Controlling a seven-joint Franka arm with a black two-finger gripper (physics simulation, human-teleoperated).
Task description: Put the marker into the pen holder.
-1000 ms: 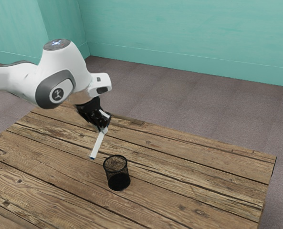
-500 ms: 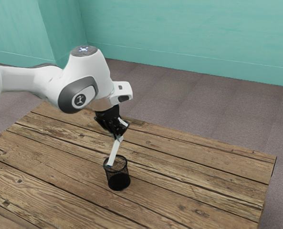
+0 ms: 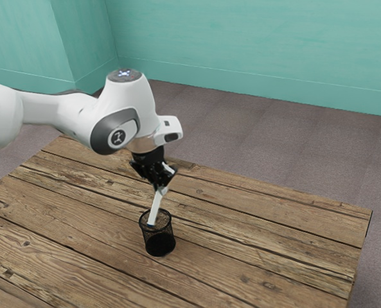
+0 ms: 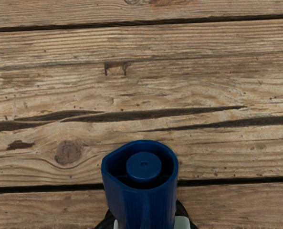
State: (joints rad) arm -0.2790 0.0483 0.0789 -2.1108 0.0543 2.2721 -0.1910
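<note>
Blue-green walls (image 3: 241, 45) stand behind a brown floor (image 3: 274, 135) and a big wooden table (image 3: 274, 256). On the table sits the black pen holder (image 3: 159, 244), upright, well in from the far edge, between that edge's two corners. The two fingers of my gripper (image 3: 161, 188) are pinching the white marker (image 3: 156, 206), one on each side. It leans a bit, its top toward the exterior view's right. Its blue bottom tip shows within the ring of the holder's mouth, but I can't tell how deep it is. Near my hand, I see a round blue end with a small disc inside.
</note>
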